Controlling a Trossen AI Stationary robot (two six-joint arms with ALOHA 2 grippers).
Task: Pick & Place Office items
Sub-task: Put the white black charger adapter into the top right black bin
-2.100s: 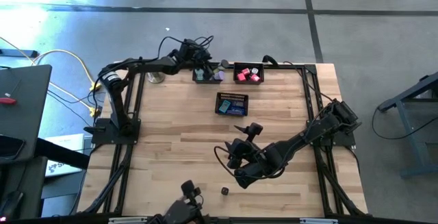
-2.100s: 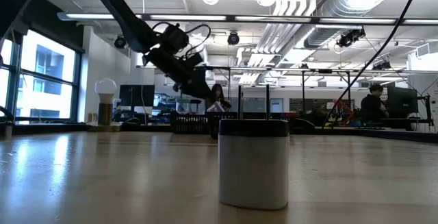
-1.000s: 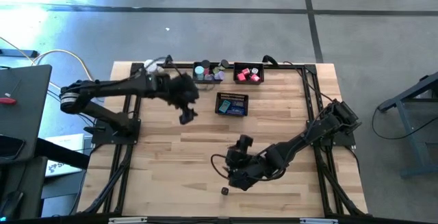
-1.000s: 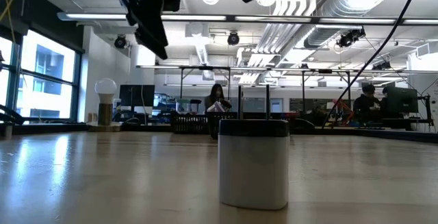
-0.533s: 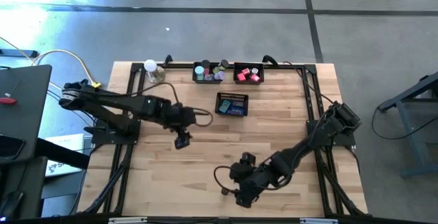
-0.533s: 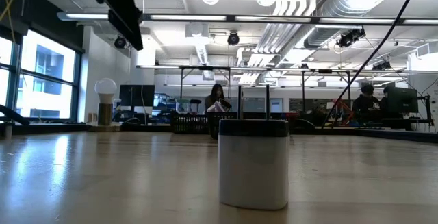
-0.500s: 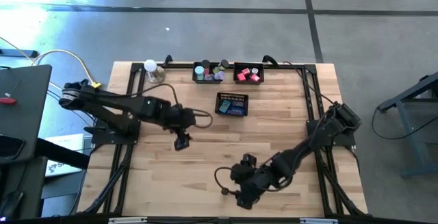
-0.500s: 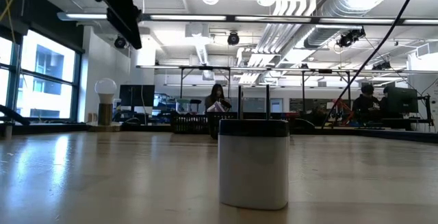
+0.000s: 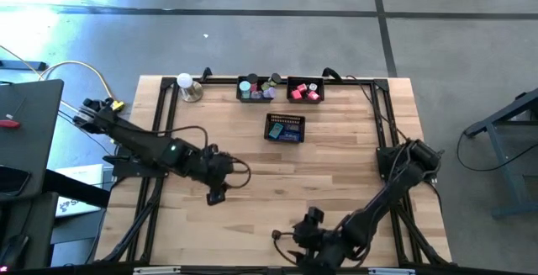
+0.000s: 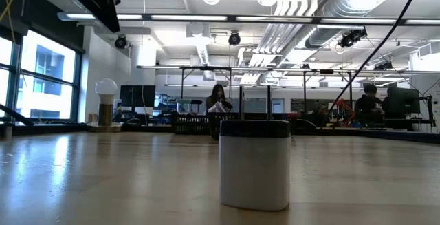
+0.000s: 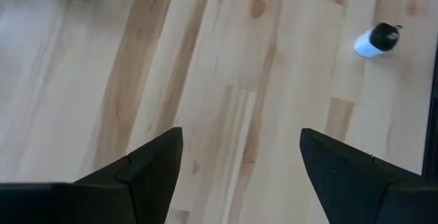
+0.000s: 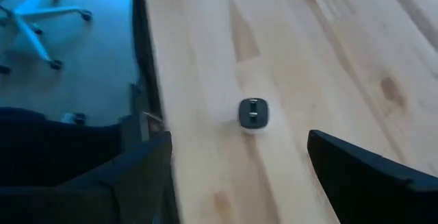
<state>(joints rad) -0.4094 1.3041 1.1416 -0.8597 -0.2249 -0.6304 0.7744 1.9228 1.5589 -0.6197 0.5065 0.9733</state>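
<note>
A small white cylinder with a black top (image 10: 254, 163) stands upright on the wooden table near its near edge; it also shows in the high view (image 9: 276, 235) and the right wrist view (image 12: 253, 113). My right gripper (image 9: 292, 240) hovers open just to its right, pointing slantwise down at it, with nothing between the fingers. My left gripper (image 9: 217, 195) hangs open over bare wood left of the table's middle, and the cylinder (image 11: 375, 40) lies well beyond it. More office items sit in black mesh trays at the far edge.
Far edge: a tray with teal and lavender pieces (image 9: 255, 88) and a tray with pink-red cubes (image 9: 304, 90). A tray with dark blue blocks (image 9: 285, 129) sits nearer the middle. A white ball on a metal base (image 9: 187, 86) stands at the far left. Black frame rails line both sides.
My left gripper has swung from the far middle toward the near-left, staying open and empty. My right gripper has moved toward the near edge and a little down, rolling its wrist, nearing the small cylinder. The cylinder has stayed put.
</note>
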